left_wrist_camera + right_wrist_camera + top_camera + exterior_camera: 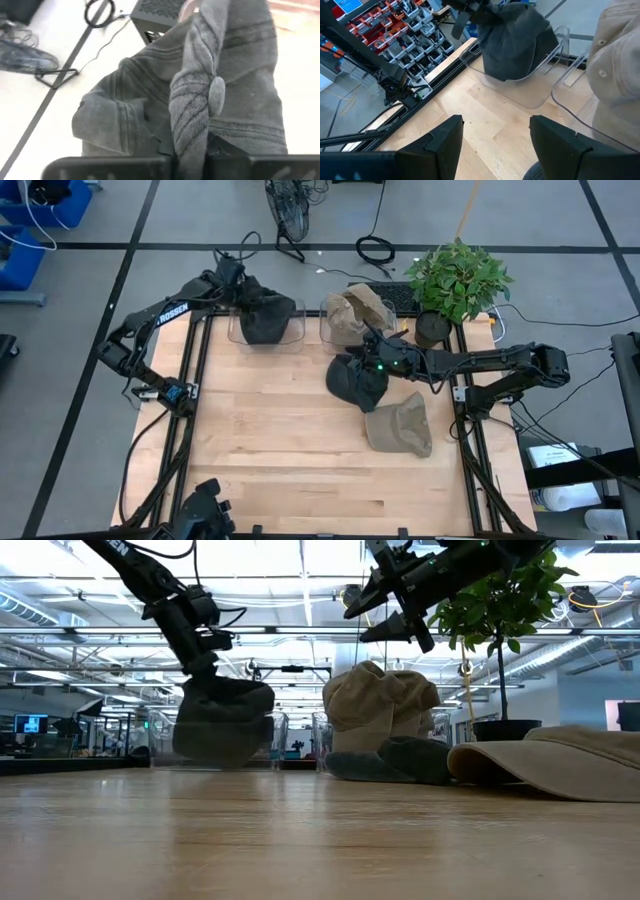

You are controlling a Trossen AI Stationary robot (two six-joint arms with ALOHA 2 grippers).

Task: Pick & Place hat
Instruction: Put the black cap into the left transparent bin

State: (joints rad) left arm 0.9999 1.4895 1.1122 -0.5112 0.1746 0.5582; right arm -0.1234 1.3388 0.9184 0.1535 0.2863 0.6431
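Note:
My left gripper (243,292) is at the far left, shut on a dark grey hat (268,315) that hangs into the left clear bin (293,336). The hat also shows in the low view (222,710) and in the right wrist view (512,40). My right gripper (368,345) is open and empty in the air (390,600), above a second dark hat (355,380) that lies on the table. A tan hat (400,427) lies on the table nearer the front. Another tan hat (355,315) sits in the right clear bin (328,330). My left gripper pinches a bunched fold of the dark grey hat's cloth (192,135) between its two fingers, several layers thick. The fingers come from above, slanting down (205,665). The hat hangs below them, its lower part down inside the left clear bin; whether it rests on the bin's floor I cannot tell.
A potted plant (455,280) stands at the far right corner, by the right arm. A black box (400,298) and cables lie beyond the table's far edge. Bare wood (270,440) spans the table's near and left parts. Black frame rails (195,380) run along both sides.

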